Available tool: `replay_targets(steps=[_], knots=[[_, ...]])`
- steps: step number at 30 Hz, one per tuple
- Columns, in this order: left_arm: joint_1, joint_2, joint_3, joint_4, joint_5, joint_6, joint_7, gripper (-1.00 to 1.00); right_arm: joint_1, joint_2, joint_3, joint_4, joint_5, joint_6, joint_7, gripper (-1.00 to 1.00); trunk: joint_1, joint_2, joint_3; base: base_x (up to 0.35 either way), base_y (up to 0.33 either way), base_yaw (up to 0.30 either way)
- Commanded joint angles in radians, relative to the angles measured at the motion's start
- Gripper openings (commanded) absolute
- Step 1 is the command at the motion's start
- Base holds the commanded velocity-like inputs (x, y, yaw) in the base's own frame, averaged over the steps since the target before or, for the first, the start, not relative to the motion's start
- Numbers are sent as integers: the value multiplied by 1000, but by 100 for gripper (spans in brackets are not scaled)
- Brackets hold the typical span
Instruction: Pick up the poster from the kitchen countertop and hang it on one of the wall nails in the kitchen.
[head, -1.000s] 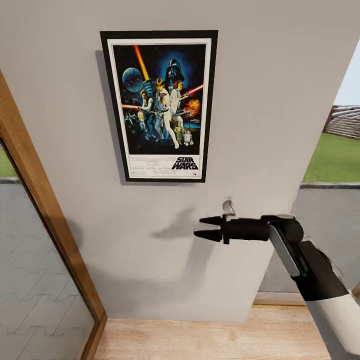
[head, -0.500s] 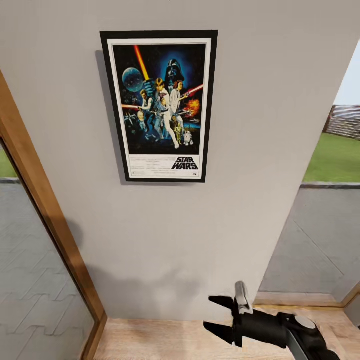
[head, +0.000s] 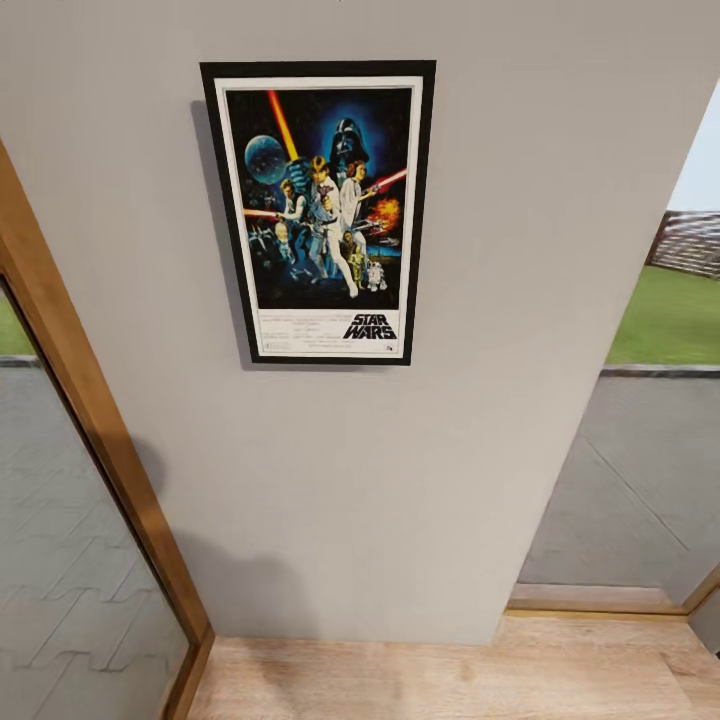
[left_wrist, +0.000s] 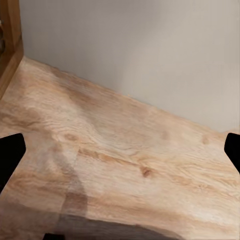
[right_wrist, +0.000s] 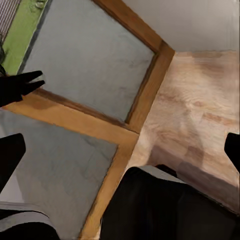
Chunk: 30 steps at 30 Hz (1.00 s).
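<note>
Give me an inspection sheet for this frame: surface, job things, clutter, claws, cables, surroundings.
Surface: pale grey wall, light wood floor below.
Job things: poster flat on the wall, upright, nothing touching it; nail not visible.
Clutter: nothing seen.
Claws: left claw open, empty, pointing at the floor near the wall foot; right claw open, empty, over the floor and a wood-framed glass panel.
Cables: nothing seen.
Surroundings: wood-framed glazing left of the wall; grass outside on the right.
</note>
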<state>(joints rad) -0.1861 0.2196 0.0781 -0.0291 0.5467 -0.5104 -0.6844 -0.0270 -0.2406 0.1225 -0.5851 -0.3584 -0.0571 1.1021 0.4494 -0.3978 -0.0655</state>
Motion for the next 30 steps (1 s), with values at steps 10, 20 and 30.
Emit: replay_targets(steps=[10, 20, 30], knots=[[-1, -47, 5, 1, -121, -3, 308, 100, -1, 6, 16, 260, -7, -22, -358, 100, 1, -2, -2, 0, 0, 0], [-1, -64, 5, 1, -190, -2, 665, 100, -1, 36, 15, 360, -9, -23, -801, 100, 1, -2, -2, 0, 0, 0], [-1, -65, 5, 1, -192, -3, 724, 100, -2, 41, 16, 400, -10, -23, -889, 100, 1, -2, -2, 0, 0, 0]])
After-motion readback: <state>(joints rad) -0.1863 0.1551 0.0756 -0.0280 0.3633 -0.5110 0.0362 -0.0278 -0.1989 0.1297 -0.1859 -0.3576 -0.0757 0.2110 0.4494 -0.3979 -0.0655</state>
